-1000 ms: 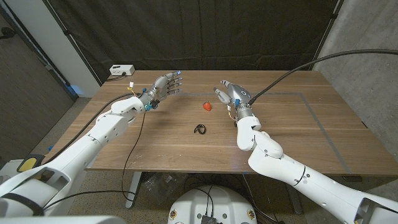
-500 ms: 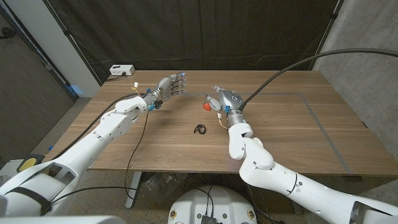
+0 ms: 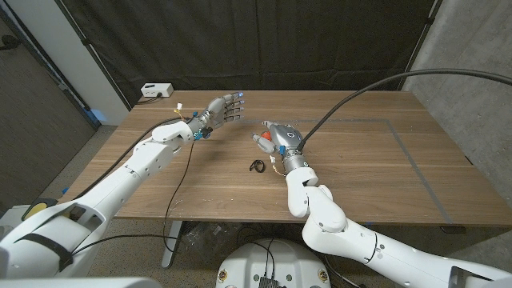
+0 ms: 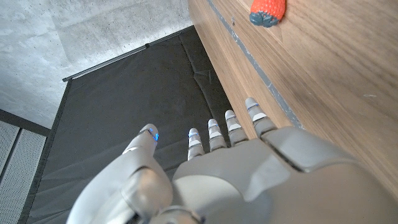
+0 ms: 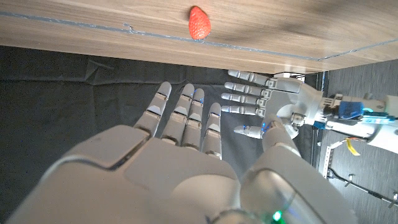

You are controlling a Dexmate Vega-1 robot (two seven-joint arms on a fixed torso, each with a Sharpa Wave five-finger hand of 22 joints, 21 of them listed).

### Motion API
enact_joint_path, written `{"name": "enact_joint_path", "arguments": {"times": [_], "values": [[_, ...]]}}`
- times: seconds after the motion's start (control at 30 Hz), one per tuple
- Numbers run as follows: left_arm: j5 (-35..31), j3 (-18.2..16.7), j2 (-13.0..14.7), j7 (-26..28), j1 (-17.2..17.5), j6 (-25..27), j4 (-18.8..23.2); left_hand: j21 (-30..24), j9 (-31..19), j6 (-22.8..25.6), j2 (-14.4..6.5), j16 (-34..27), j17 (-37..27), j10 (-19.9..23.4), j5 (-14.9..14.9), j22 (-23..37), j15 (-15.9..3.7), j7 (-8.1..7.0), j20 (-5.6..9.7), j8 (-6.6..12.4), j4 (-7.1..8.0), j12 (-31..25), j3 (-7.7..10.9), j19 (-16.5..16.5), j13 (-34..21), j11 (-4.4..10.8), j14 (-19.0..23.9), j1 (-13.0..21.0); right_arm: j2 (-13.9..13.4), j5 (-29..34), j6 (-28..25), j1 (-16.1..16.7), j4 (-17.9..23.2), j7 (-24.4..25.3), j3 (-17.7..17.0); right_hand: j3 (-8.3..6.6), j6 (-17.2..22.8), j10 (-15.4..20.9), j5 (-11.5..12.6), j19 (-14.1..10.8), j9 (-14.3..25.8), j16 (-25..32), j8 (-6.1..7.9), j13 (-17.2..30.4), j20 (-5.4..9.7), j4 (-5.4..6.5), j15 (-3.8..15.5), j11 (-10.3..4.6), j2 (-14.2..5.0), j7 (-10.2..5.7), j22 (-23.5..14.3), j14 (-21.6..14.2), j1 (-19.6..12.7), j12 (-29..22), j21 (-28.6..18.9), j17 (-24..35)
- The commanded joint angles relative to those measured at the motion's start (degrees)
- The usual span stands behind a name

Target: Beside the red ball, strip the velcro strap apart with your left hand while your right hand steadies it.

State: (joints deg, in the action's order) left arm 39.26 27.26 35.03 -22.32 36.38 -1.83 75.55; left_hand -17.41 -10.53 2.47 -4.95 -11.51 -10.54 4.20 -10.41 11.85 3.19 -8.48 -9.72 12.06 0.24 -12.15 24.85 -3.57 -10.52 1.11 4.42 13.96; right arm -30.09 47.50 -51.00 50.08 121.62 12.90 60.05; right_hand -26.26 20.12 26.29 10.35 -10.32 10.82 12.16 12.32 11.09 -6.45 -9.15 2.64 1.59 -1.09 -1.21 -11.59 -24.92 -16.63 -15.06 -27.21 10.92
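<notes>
Brown wood table (image 3: 376, 160) from my head camera: my left hand (image 3: 224, 108) floats above the far side, fingers spread and holding nothing. My right hand (image 3: 276, 136) is open too. It covers most of the red ball (image 3: 261, 138). The velcro strap (image 3: 257, 166) lies on the table just in front of it, too small to see well. A second ago my right hand sat farther right.

My left wrist camera shows straight fingers (image 4: 231, 128).

My right wrist camera shows both hands open.
</notes>
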Motion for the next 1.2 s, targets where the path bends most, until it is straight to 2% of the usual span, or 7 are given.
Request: {"name": "enact_joint_path", "arguments": {"times": [0.03, 0.17, 0.33, 0.63, 0.83, 1.13, 1.2], "values": [[-0.05, 0.27, 0.79, 0.81, 0.85, 2.14, 2.73, -0.2, -0.24, 0.21, -0.21, 0.14, -0.15, 0.37, -0.37, 0.15, -0.07, -0.13, 0.12, -0.08, 0.03, -0.12, 0.28, 0.47, -0.28, 0.02, 0.05, 0.28, 2.65, 6.04, -1.83, 2.32, -2.07, -0.44, 1.68, -0.06, 2.38, 2.53, 0.53, -1.03, 0.27, 0.86, 0.89, 0.71, -0.08, -0.82, 2.38, -0.44, 0.78, 0.01, -0.38, -2.2, -3.12, -1.14, -0.57, 0.2], [0.83, -1.09, 2.97, 5.35, 3.96, 5.41, 7.96, 0.71, -0.26, 0.02, -0.26, 0.94, -0.16, -0.5, -0.29, 0.19, 0.29, 0.29, 0.15, -0.34, -0.33, 0.34, 0.58, 2.88, -0.3, -0.39, -1.93, 0.82, 3.04, 6.48, -1.33, 3.4, -2.34, 0.3, 1.09, 0.27, 4.37, 3.87, 0.69, -1.09, 0.39, 1.32, 1.52, 1.07, -0.04, -0.65, 2.41, -0.93, 1.13, 0.11, -0.45, -3.17, -4.17, -1.78, -0.66, 0.59], [1.79, -2.9, 5.59, 10.39, 7.23, 8.7, 13.0, 0.99, -0.27, 0.1, -0.5, 1.17, -0.17, -0.68, -0.23, 0.25, 0.55, 0.65, 0.29, -0.37, -0.47, 0.44, 0.84, 3.73, -0.31, -0.41, -2.85, 1.15, 4.4, 8.27, -1.54, 3.94, -4.11, 1.34, 1.34, 1.56, 8.13, 10.51, 1.22, -3.38, 0.69, 6.3, 2.71, 2.73, 1.67, -0.18, 5.25, -2.11, 0.93, -0.48, -0.86, -11.14, -6.96, -5.22, -2.05, 3.75], [2.21, -5.37, 9.11, 15.62, 10.56, 11.05, 17.77, 1.07, -0.29, 0.08, -0.8, 1.23, -0.19, -0.96, -0.15, 0.31, 0.82, 0.98, 0.43, -0.45, -0.58, 0.55, 1.12, 4.1, -0.32, -0.55, -3.51, 1.46, 6.76, 8.2, -0.56, 3.13, -8.27, 0.65, 1.7, 2.36, 9.89, 11.01, 1.78, -3.54, 0.74, 7.55, 3.28, 3.48, 2.11, -0.91, 6.42, -2.75, 2.5, -1.55, -1.07, -11.31, -9.38, -5.83, -2.39, 5.17], [1.73, -4.98, 8.69, 10.66, 8.56, 7.05, 12.76, 0.77, -0.3, 0.11, -0.87, 1.0, -0.21, -1.08, -0.09, 0.36, 0.75, 0.99, 0.23, -0.49, -0.64, 0.59, 1.24, 3.5, -0.33, -0.56, -3.28, 1.61, 8.35, 6.33, 0.99, 2.37, -11.33, 1.1, 1.54, 2.84, 10.59, 11.73, 2.27, -3.19, 0.75, 8.85, 3.45, 3.91, 2.15, -0.93, 7.14, -3.16, 3.22, -1.84, -1.19, -12.41, -10.81, -6.3, -2.42, 6.13], [-3.9, -1.59, 8.43, -0.16, 1.74, -1.0, 2.47, 0.36, -0.32, 2.02, -0.15, 0.65, -0.23, 0.18, 0.01, 0.45, -0.5, 1.07, 0.29, 0.06, -0.95, 0.1, 1.08, 2.78, -0.36, -0.01, -2.68, 1.76, 10.4, 5.24, 1.05, 1.94, -15.03, 4.27, 1.89, 5.27, 15.24, 17.14, 3.54, -2.64, 0.88, 15.58, 4.52, 6.14, 2.17, 0.05, 8.13, -3.93, 4.15, -1.56, -1.75, -17.14, -13.63, -9.47, -2.9, 11.2], [-5.45, -1.12, 7.87, -1.56, 0.56, -4.09, -0.21, 0.25, -0.33, 5.41, 1.26, 0.28, -0.13, 1.93, -0.12, 0.34, -1.78, 0.65, 1.3, 0.95, -1.86, -0.37, 0.77, 2.49, -0.35, 1.41, -1.5, 2.32, 10.99, 5.25, 0.67, 1.96, -15.98, 5.44, 2.04, 5.89, 16.49, 18.13, 3.74, -2.58, 1.07, 17.11, 4.93, 6.8, 2.18, 0.13, 8.42, -3.88, 4.41, -1.44, -1.89, -17.86, -14.13, -10.22, -3.04, 12.49]]}}
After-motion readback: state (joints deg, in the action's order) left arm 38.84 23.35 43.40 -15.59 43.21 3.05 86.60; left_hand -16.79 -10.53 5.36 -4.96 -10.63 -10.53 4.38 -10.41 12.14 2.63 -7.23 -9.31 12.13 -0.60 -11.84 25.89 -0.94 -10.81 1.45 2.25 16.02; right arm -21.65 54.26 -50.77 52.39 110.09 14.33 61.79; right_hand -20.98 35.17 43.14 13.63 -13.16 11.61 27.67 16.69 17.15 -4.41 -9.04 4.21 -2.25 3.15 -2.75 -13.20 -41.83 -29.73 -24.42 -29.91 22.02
